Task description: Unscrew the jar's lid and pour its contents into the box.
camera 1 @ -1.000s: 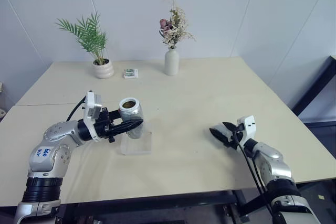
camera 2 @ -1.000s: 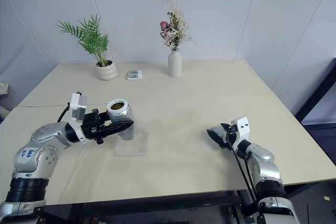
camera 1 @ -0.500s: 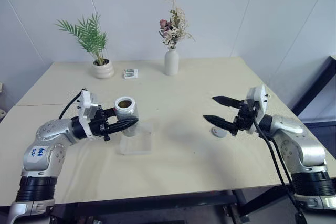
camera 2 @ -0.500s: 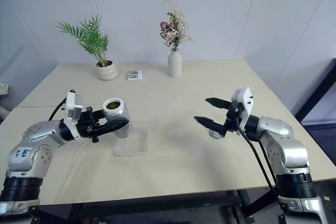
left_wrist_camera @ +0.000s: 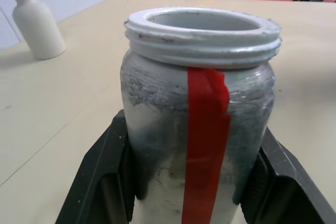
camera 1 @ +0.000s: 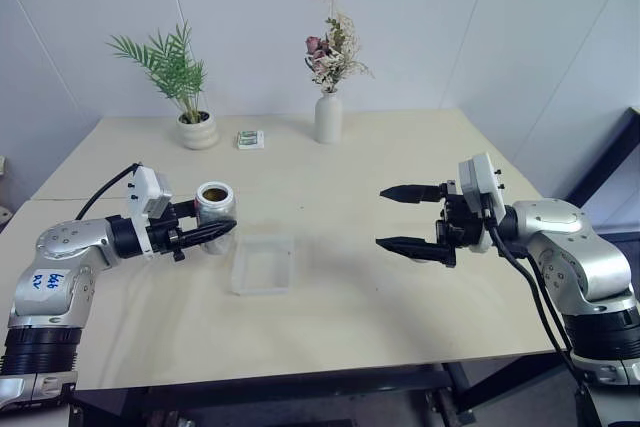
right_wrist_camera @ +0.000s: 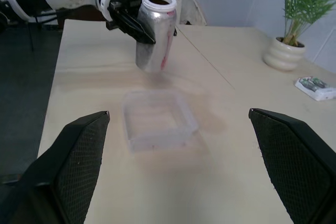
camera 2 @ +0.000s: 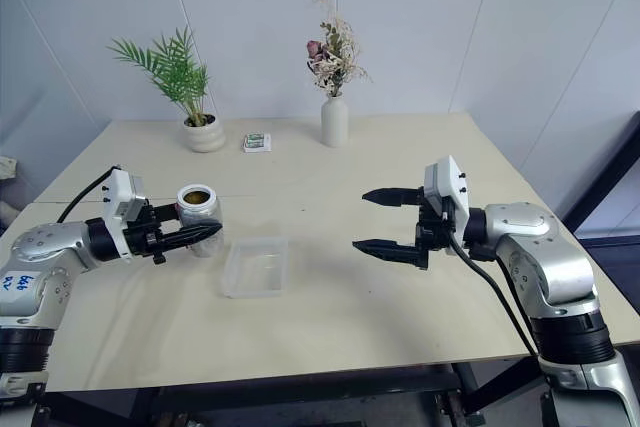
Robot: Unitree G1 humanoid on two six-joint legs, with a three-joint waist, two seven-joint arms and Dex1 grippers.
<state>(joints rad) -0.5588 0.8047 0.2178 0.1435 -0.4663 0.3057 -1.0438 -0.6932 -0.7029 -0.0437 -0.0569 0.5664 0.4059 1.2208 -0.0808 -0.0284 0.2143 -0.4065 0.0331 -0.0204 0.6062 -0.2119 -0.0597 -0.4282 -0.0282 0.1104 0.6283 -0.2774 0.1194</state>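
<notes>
The jar point(camera 1: 213, 215) is held upright above the table point(camera 1: 400, 157), just to the left of the box point(camera 1: 263, 265), with the left gripper point(camera 1: 205, 234) closed around its lower body, one black finger on each side as the left wrist view shows. Its mouth is open, the white threaded rim bare, and no lid is on it. The right gripper point(camera 1: 402, 218) hangs well apart on the other side of the box, its fingers spread wide and holding nothing. The jar looks small and light, a thin opaque wall of dull silvery metal, so it could dent under a hard squeeze; the smooth round side is likely a bit slippery, and the present hold low on the body, clear of the threads, seems the right place, since it leaves the mouth free for tipping. A dark brownish patch shows down in the jar's mouth from above, probably the contents point(camera 2: 197, 196), though I cannot make out single pieces. They would weigh next to nothing and should slide out easily once the jar leans. The box is thin clear plastic, light enough to skid if bumped, so pouring from above without touching its rim point(right_wrist_camera: 157, 95) is safer. As for writing, the jar carries only a plain red tape strip point(left_wrist_camera: 205, 145) with no text, and blue handwriting on the left arm's label point(camera 1: 48, 280) is too small to read.
</notes>
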